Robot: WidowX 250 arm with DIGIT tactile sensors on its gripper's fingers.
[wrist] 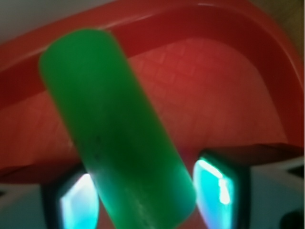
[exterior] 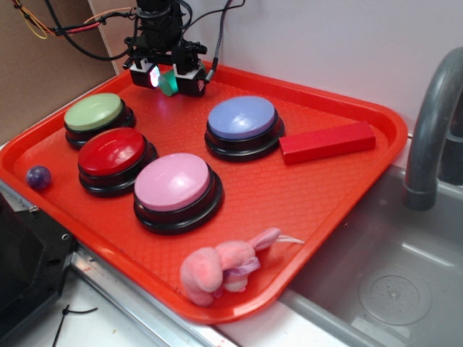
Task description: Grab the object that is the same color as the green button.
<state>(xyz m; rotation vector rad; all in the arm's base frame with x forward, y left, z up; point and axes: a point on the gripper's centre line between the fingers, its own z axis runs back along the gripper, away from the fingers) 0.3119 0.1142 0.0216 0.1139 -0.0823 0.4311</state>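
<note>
While tool points down | clamps green cylinder (tilted)

Gripper clamps the green cylinder at the red tray's far edge, just behind the green button.

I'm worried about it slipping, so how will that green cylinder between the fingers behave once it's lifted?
The green cylinder looks solid and stiff, so it should not bend. Its rounded side probably meets each pad of the gripper along a narrow strip, so it may pivot or slide. If it drops onto the tray, it would likely roll.
</note>
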